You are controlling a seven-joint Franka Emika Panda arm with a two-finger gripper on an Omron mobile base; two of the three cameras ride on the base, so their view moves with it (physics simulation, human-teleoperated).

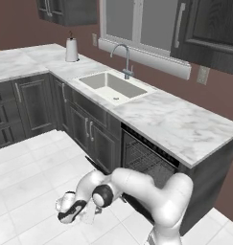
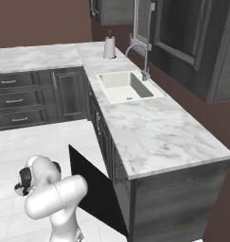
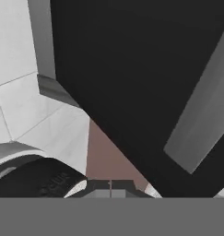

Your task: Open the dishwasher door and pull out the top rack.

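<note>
In the left base view, the dishwasher door [image 1: 137,206] hangs partly lowered below the marble counter [image 1: 185,127], right of the sink [image 1: 110,86]; the top rack [image 1: 147,162] sits inside the opening above it, and the arm bends low in front, the gripper [image 1: 65,214] near the floor. In the right base view the door [image 2: 95,191] slants out from under the counter, beside the arm. In the hand view, the door [image 3: 132,69] looms close, its grey handle [image 3: 203,110] running diagonally; the fingers are closed together, gripping nothing.
</note>
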